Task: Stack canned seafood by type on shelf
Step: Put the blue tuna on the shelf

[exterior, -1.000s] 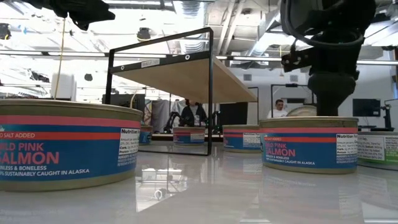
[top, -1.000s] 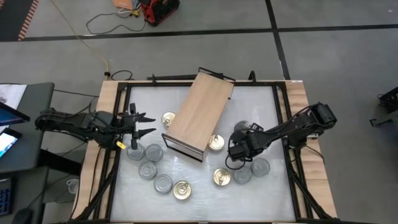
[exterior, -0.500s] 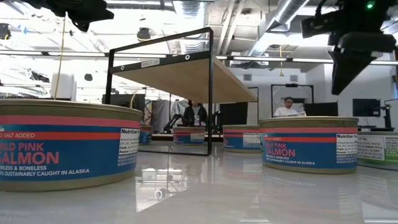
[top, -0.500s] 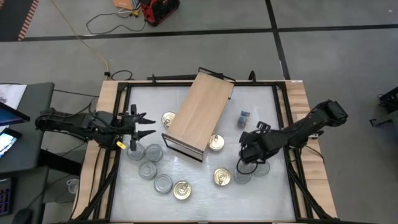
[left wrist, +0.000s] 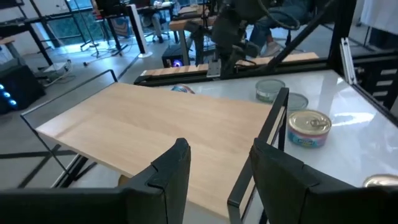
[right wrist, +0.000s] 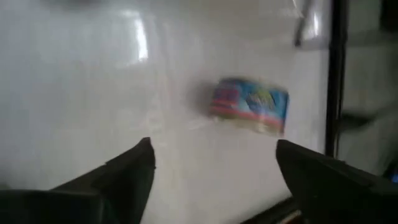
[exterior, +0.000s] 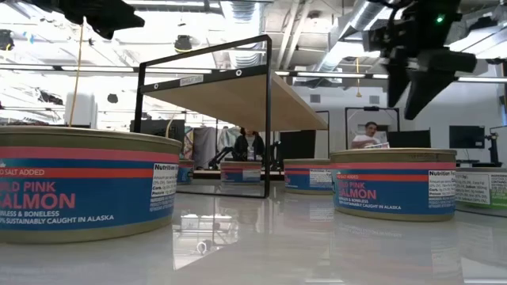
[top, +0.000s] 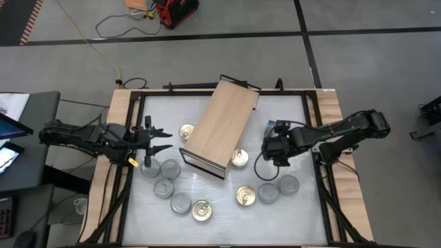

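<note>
Right fingers spread wide over one lone tin

Right gripper open and empty, above a blurred tin on the table; left gripper partly open, empty (beside the shelf); other tins scattered near the shelf's dark-edged end.

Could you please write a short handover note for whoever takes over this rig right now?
Left gripper: part open, empty, waiting at the table's left edge.
Right gripper: open wide, empty, raised right of the shelf, facing a loose tin.
Tins: silver-lidded cluster front left, gold-lidded ones beside and in front of the shelf, two front right.
Done: nothing on the shelf top.
Left: all the stacking by type.
</note>
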